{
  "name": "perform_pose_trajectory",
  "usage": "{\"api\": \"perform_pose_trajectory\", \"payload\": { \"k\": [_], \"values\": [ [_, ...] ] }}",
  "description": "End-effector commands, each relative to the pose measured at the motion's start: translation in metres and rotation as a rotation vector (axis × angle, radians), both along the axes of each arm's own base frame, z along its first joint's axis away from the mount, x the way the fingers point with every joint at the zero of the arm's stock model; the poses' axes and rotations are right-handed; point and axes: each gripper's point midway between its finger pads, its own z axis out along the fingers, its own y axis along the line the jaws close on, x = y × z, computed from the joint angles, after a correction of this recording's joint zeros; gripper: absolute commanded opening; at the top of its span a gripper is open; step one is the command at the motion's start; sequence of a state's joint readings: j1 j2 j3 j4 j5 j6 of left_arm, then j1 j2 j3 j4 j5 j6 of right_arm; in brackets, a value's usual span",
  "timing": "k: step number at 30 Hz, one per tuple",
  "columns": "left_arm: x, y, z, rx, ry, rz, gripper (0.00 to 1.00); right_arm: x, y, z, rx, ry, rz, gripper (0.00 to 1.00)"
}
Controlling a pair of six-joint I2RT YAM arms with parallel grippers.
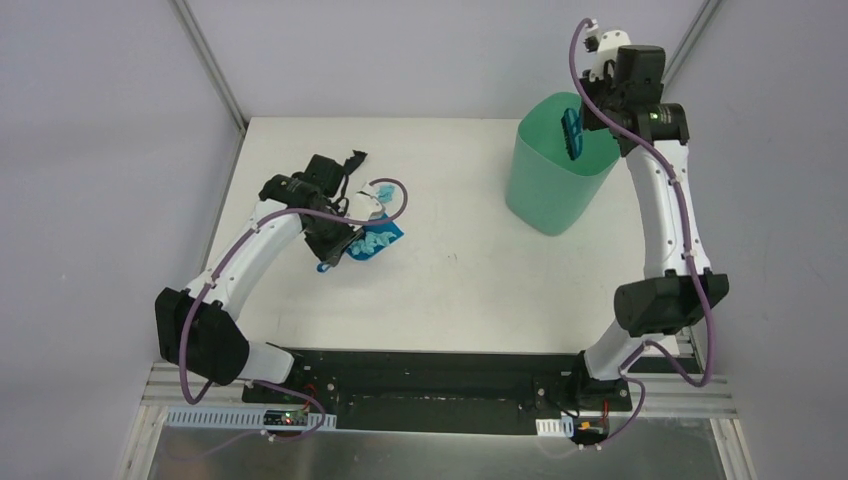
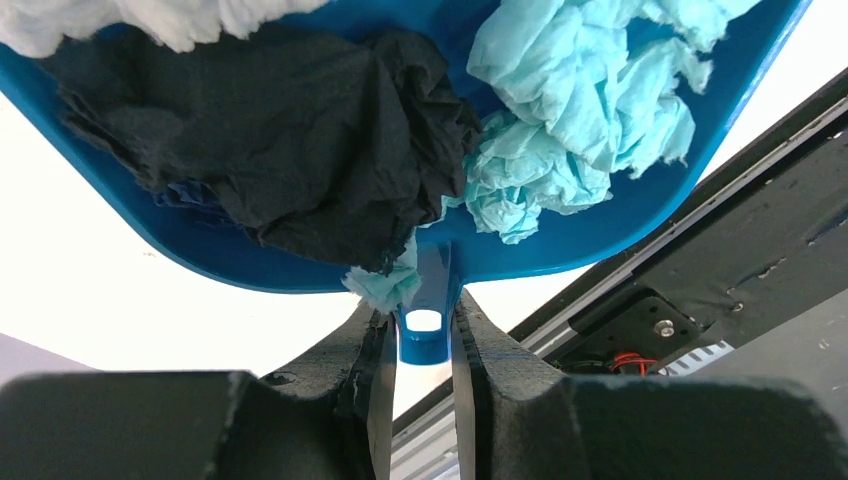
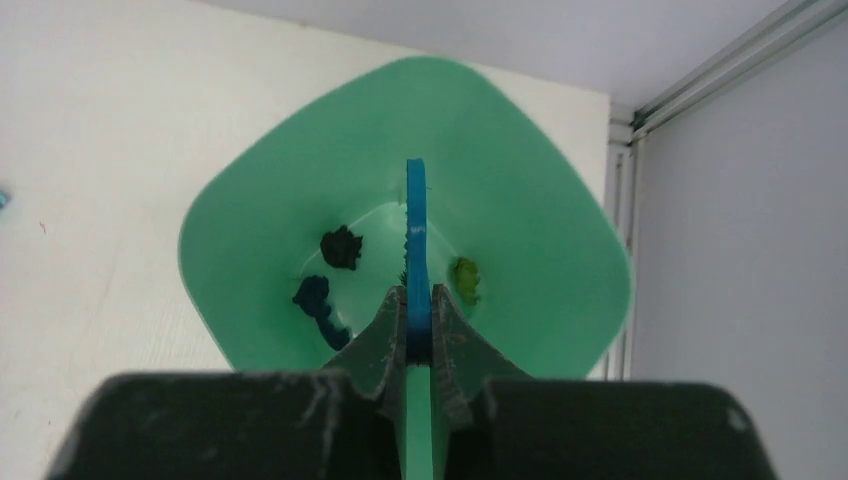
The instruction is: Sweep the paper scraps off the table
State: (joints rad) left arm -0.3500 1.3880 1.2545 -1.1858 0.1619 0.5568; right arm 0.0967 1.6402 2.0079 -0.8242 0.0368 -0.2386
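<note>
my left claw [image 2: 423,340] was clamped on the handle of the blue plastic dustpan [image 2: 620,225], holding black, teal and white crumpled paper scraps [image 2: 300,140] over the left side of the white tabletop [image 1: 470,290], probably ready for tipping. the right claw [image 3: 418,318] pinched the blue hand brush [image 3: 416,215] over the green plastic bin [image 3: 530,240]. only its wrist view showed three scraps already inside.

Left wrist view: the dustpan [image 2: 600,230] and a white scrap [image 2: 170,20] at upper left run off the top edge; a dark blue scrap [image 2: 190,195] lies mostly under a black scrap [image 2: 290,130]; right wrist view: the right gripper [image 3: 418,335], bottom centre, hides the near rim of the bin [image 3: 530,200] and the lower end of the brush [image 3: 416,215].
</note>
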Motion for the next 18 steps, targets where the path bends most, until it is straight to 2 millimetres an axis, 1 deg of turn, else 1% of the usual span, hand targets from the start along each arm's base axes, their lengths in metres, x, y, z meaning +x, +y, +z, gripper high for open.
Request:
{"api": "perform_pose_trajectory", "payload": {
  "k": [1, 5, 7, 9, 13, 17, 18],
  "values": [
    [-0.006, -0.006, 0.016, -0.050, -0.038, 0.014, 0.00, 0.001, 0.011, -0.037, 0.006, 0.148, 0.060, 0.00],
    [-0.007, -0.006, 0.010, -0.053, -0.038, 0.012, 0.00, 0.015, 0.020, -0.076, 0.029, 0.233, 0.086, 0.00],
    [-0.007, -0.008, 0.010, -0.062, -0.031, 0.017, 0.00, 0.018, 0.027, -0.090, 0.054, 0.277, 0.108, 0.00],
    [-0.008, -0.010, 0.012, -0.069, -0.030, 0.016, 0.00, 0.015, 0.040, -0.098, 0.109, 0.322, 0.159, 0.00],
    [-0.007, -0.010, 0.016, -0.073, -0.044, 0.016, 0.00, -0.001, 0.075, -0.100, 0.248, 0.374, 0.274, 0.00],
    [-0.005, -0.010, 0.014, -0.066, -0.036, 0.009, 0.00, -0.019, 0.109, -0.096, 0.296, 0.408, 0.391, 0.00],
    [-0.004, -0.010, 0.014, -0.066, -0.036, 0.006, 0.00, -0.027, 0.118, -0.094, 0.319, 0.424, 0.429, 0.00]
  ]
}}
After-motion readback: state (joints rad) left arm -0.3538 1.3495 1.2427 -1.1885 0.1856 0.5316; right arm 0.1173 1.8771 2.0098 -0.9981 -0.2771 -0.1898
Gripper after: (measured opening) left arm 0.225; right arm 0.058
